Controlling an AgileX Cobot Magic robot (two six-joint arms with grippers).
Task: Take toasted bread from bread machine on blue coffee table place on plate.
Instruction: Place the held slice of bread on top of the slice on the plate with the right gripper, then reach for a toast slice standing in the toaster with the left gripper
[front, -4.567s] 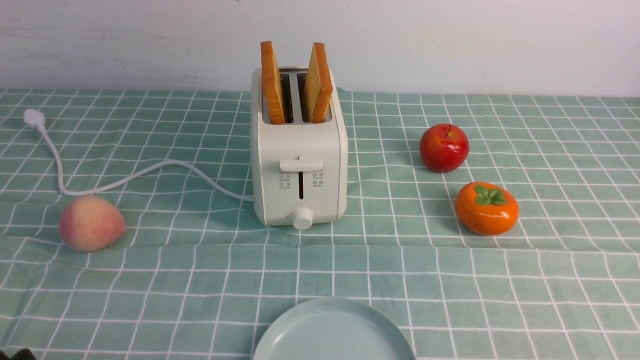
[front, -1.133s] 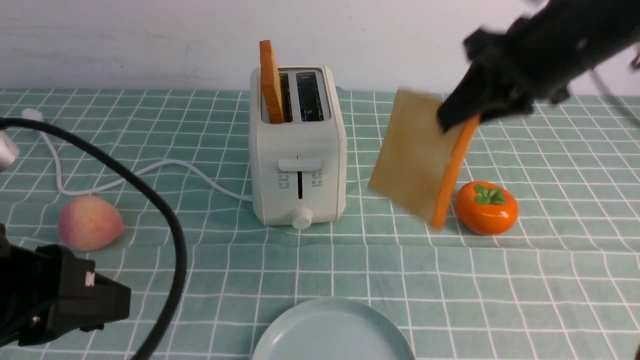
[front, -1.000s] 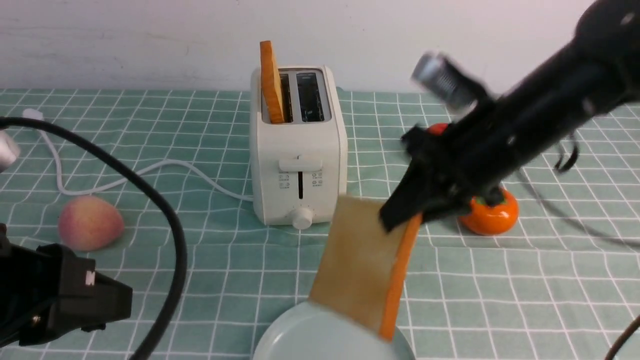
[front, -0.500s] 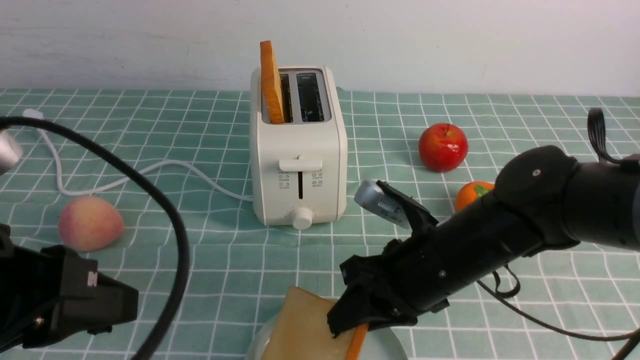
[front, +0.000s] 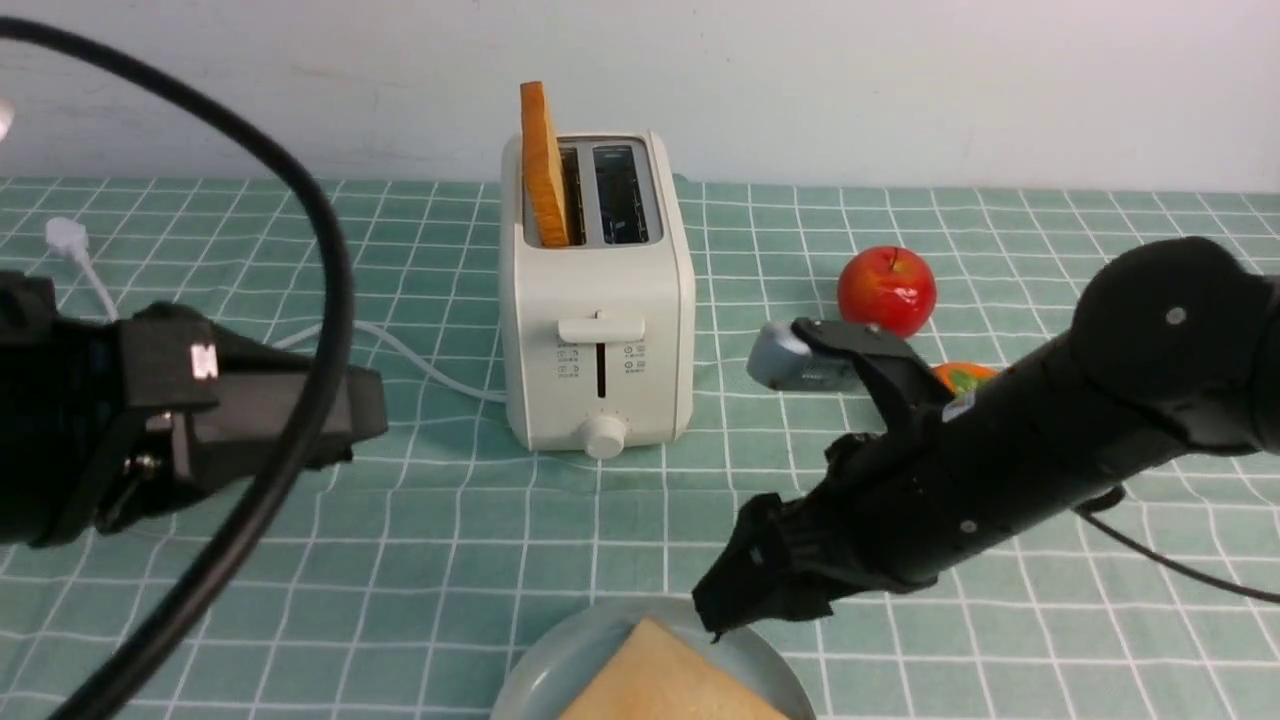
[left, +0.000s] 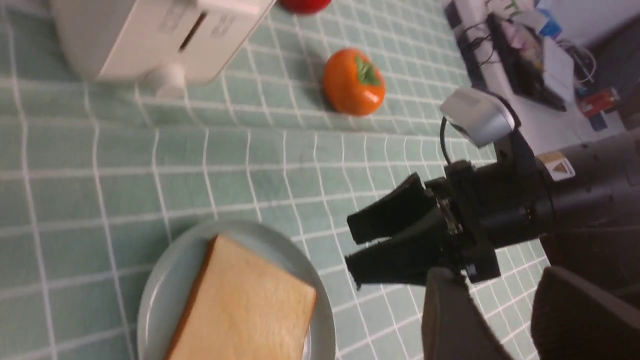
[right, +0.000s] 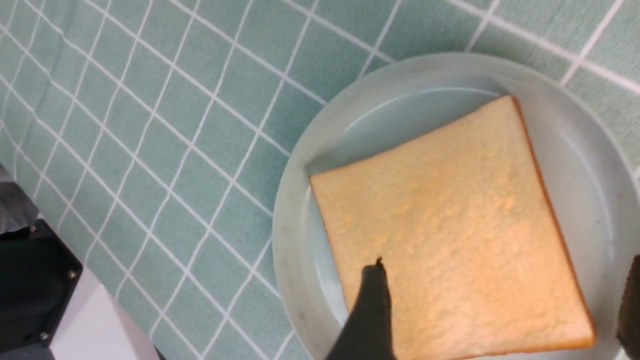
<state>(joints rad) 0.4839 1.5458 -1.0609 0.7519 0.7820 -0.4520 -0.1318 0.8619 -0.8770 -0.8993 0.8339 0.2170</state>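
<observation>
The cream-white bread machine (front: 597, 300) stands mid-table on the blue coffee table (front: 450, 520). One slice of toasted bread (front: 545, 165) stands upright in its left slot; the right slot is empty. The other slice (front: 670, 685) lies flat on the pale plate (front: 540, 665) at the near edge, and it also shows in the right wrist view (right: 445, 220) and the left wrist view (left: 245, 305). My right gripper (front: 735, 590) is open and empty, just above the plate's far right rim. My left gripper (front: 365, 420) is open and empty in the air, left of the toaster.
A red apple (front: 887, 290) and an orange persimmon (front: 960, 377), partly hidden by my right arm, lie right of the toaster. The toaster's white cord (front: 420, 365) runs left to a plug (front: 65, 238). A white wall stands behind the table.
My right gripper opened and let the slice drop flat on the plate, then drew back a little. My left arm rose and moved in toward the toaster.
</observation>
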